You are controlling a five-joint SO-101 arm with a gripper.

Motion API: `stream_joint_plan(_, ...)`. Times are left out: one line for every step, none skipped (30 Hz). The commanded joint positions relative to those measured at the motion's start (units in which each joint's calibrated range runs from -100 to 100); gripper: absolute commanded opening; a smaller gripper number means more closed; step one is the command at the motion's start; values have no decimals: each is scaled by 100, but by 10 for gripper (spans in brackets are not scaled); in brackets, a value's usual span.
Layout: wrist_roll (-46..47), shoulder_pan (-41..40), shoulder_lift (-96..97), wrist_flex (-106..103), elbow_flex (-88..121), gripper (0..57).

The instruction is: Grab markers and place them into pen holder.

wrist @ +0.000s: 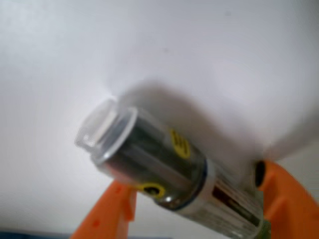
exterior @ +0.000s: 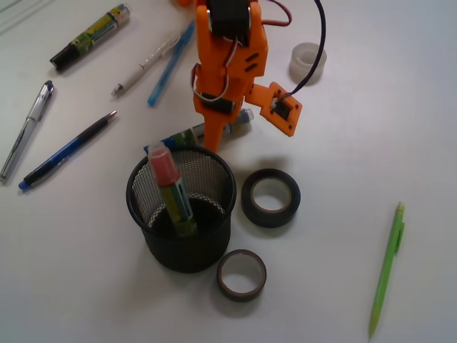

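We see jaws (exterior: 214,136) straddling blue marker (exterior: 187,136) on table (exterior: 371,93), just behind holder (exterior: 182,214); grip not confirmed — cannot tell if clenched. Risks: marker rolls or pivots out; swinging end clips holder rim. Red marker (exterior: 171,189) in holder; black marker (exterior: 89,37) far left. Jaw tips hidden; wrist view blurred.

Front view: set high, looking steeply down on the white counter (exterior: 371,114), far enough off to take in the whole spread, the orange arm reaching in from the top edge. Wrist view: mounted just behind the jaws, looking along them, very close and blurred. Shared: the marker (exterior: 187,136) (wrist: 164,172) between the jaws and the counter under it.
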Motion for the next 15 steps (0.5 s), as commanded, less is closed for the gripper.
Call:
stream_joint_plan(-20,-2,-7,-137,21,154)
stream_joint_plan(-20,-25,-7,-172,21,120)
stream_joint_plan(-20,-39,-7,-189,21,85)
stream_joint_plan(-20,-39,-7,-189,21,49)
stream_joint_plan(-20,-54,1,-189,21,10)
stream_joint_plan(-15,-69,1,-189,21,1)
stream_joint_plan(-15,-84,1,-198,21,8)
stream_joint_plan(-15,-92,1,-198,21,7)
stream_joint_plan(-15,-92,-7,-198,21,5)
stream_joint_plan(-10,-99,-7,-198,21,5)
stream_joint_plan(-10,-99,-16,-198,21,5)
stream_joint_plan(-10,-129,-24,-198,12,5)
stream_joint_plan(-5,-167,-50,-180,-42,5)
stream_joint_plan(-5,-189,-75,-163,-97,5)
stream_joint_plan(-5,-241,-126,-163,-142,5)
